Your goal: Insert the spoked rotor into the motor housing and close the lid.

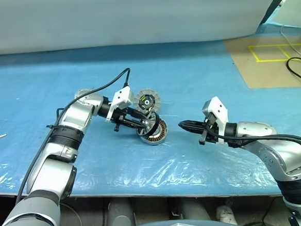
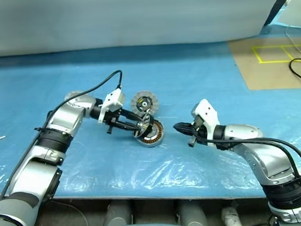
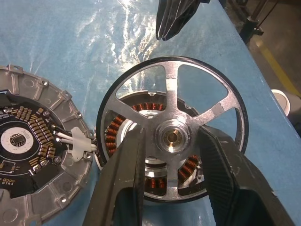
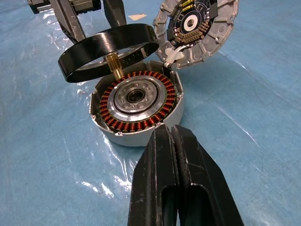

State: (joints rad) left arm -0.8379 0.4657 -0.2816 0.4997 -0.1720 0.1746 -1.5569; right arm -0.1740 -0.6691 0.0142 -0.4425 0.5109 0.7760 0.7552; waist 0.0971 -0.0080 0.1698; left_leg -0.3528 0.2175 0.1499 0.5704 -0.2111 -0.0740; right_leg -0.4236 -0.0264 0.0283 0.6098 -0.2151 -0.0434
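Holding the flat black-rimmed spoked rotor (image 3: 171,136) by its brass hub, our left gripper (image 1: 141,121) keeps the wheel tilted just above the shallow round grey metal motor housing (image 4: 136,101), which rests on the blue plastic-covered table (image 1: 189,79). We see its two black fingers (image 3: 120,183) pressed against either side of the hub, and the rotor's short brass shaft angled toward the ring of copper-brown windings without being seated. At about twelve o'clock from the housing, the round silver-grey hinged lid (image 1: 147,99) stands swung open, its ribbed face with the black-and-yellow centre turned toward us. At three o'clock from the housing, near it but apart, our right gripper (image 1: 185,124) points at the cup with both fingers pressed tight together, gripping nothing
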